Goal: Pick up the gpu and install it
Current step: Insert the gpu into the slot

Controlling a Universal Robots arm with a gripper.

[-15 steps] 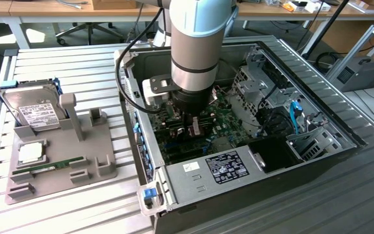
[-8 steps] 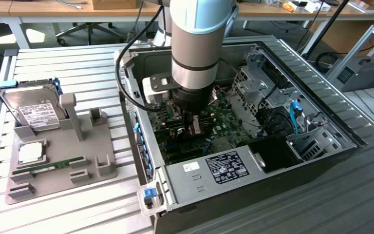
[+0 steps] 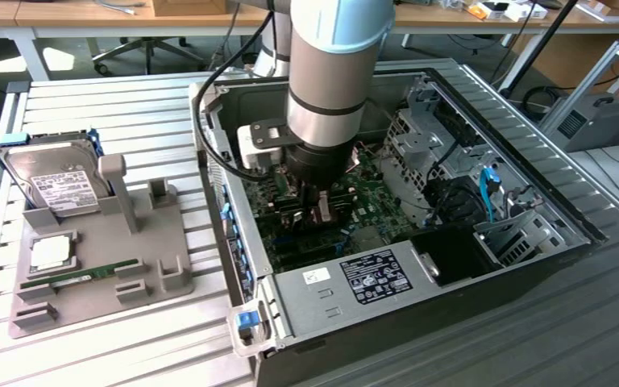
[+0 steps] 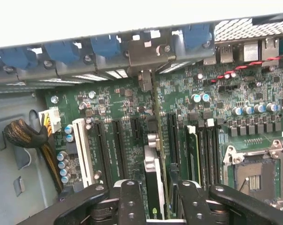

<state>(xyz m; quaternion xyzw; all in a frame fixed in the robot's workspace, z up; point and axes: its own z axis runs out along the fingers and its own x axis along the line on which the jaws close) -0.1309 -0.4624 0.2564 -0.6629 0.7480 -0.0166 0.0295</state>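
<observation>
The gpu stands edge-on over the green motherboard inside the open computer case. Its silver end bracket reaches the case's rear slot openings, beside the blue slot clips. My gripper is shut on the card, one black finger on each side of it. In the exterior view the arm reaches straight down into the case, with the gripper low over the board and the gpu mostly hidden beneath it. Whether the card's edge sits fully in a slot I cannot tell.
A grey parts holder on the exterior view's left carries a hard drive with blue rails and a memory stick. Inside the case are the power supply, a drive cage, an empty CPU socket and a cable bundle.
</observation>
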